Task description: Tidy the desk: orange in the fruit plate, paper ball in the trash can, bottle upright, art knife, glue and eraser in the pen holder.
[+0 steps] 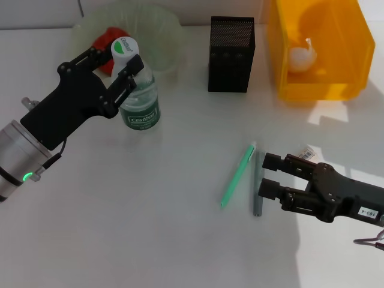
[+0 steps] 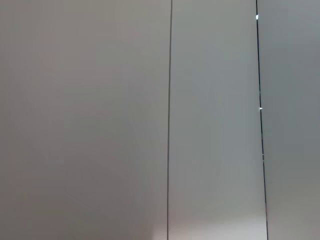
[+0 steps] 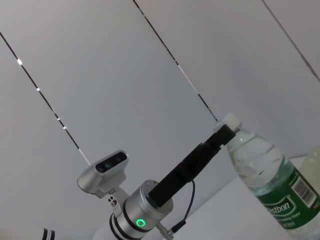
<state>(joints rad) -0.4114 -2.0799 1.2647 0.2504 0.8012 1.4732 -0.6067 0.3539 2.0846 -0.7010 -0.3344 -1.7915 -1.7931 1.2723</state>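
Open table (image 1: 150, 222) toward the pens (image 1: 237, 177); bottle (image 1: 139, 99) crowding the fruit plate (image 1: 162, 36).

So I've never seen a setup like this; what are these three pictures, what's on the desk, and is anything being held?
A two-armed robot films itself. The head view looks down on a white desk; the wrist views come from cameras on each arm, and the left one shows only wall. The left gripper has its jaws around the neck of the upright bottle. The right gripper hovers open beside a green pen and a grey one, with the eraser nearby. The orange sits in the fruit plate, the paper ball in the trash can, next to the pen holder.
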